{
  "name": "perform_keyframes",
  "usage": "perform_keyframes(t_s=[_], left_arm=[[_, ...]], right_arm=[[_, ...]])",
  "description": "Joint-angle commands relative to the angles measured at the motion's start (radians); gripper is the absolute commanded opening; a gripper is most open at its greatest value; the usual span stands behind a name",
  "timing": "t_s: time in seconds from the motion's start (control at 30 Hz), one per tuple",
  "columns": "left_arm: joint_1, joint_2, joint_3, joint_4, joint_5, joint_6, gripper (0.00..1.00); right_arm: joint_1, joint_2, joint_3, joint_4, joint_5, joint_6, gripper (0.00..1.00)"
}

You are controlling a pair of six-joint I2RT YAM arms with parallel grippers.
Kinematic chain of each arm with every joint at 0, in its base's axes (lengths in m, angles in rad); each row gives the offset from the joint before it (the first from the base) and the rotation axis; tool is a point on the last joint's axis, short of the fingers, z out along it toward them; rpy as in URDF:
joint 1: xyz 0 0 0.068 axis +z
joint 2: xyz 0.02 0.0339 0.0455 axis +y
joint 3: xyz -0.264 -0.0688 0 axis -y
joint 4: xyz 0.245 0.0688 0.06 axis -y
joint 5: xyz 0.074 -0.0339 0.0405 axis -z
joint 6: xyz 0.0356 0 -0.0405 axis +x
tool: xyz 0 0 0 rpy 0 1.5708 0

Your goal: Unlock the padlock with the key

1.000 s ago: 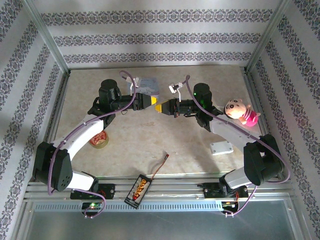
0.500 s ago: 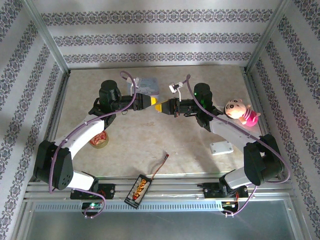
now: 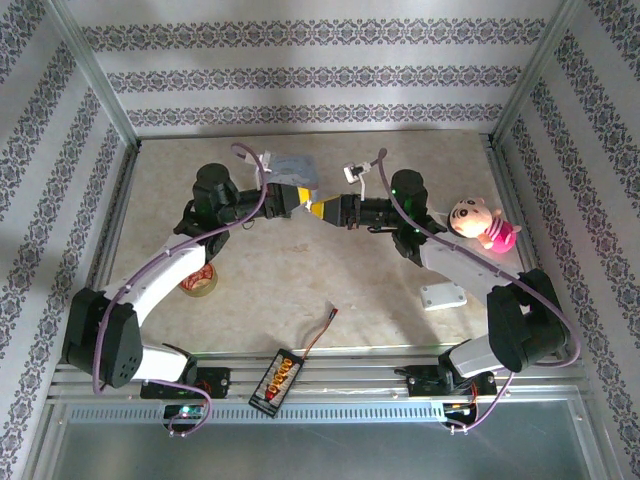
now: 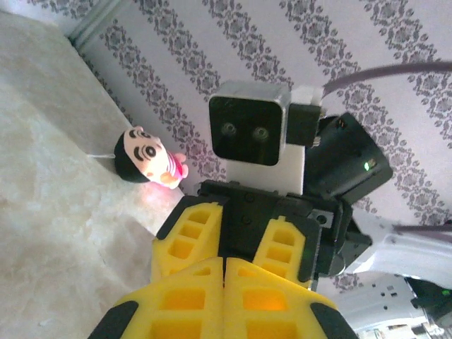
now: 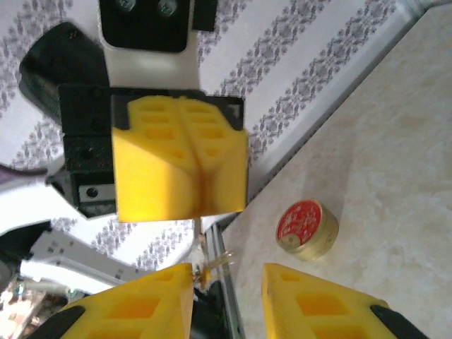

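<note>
My left gripper [image 3: 303, 202] and right gripper [image 3: 322, 209] meet tip to tip above the middle of the table. The left gripper [image 4: 226, 263] is shut, its yellow pads pressed together. In the right wrist view a thin small metal piece [image 5: 205, 256] with a silvery loop hangs out of the left gripper's fingers [image 5: 180, 159]. It is too blurred to tell whether it is the key or the padlock. The right gripper [image 5: 227, 277] stands open just below, its left finger [image 5: 152, 300] right beside that piece.
A pale-blue tin [image 3: 295, 168] lies just behind the grippers. A doll [image 3: 482, 224] sits at the right. A round red-lidded tin [image 3: 197, 281] is by the left arm, a white box [image 3: 443, 295] near the right arm, and a wired board [image 3: 277, 380] at the front edge.
The right gripper has opened, having been shut until just now. Both grippers have shifted slightly toward the back wall. The left gripper has just shut.
</note>
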Motion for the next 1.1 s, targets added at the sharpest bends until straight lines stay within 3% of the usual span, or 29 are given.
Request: perform_keyframes(t_s=[0.0, 0.1, 0.2, 0.33, 0.67, 1.07], left_arm=[[-0.010, -0.023, -0.023, 0.156, -0.062, -0.072, 0.00], [-0.010, -0.027, -0.020, 0.131, -0.095, -0.064, 0.00], [-0.010, -0.028, -0.014, 0.120, -0.103, -0.060, 0.00], [-0.010, -0.029, -0.011, 0.109, -0.119, -0.059, 0.00], [-0.009, -0.036, -0.013, 0.105, -0.140, -0.054, 0.00], [-0.011, -0.050, -0.025, 0.120, -0.200, -0.062, 0.00]], right_arm=[[-0.008, -0.026, -0.060, 0.216, 0.132, 0.145, 0.31], [-0.008, -0.016, -0.102, 0.352, 0.195, 0.232, 0.32], [-0.007, 0.000, -0.136, 0.482, 0.242, 0.292, 0.39], [0.001, 0.042, -0.132, 0.583, 0.252, 0.341, 0.42], [0.057, 0.147, -0.039, 0.604, 0.247, 0.328, 0.44], [0.080, 0.180, -0.010, 0.608, 0.232, 0.330, 0.37]])
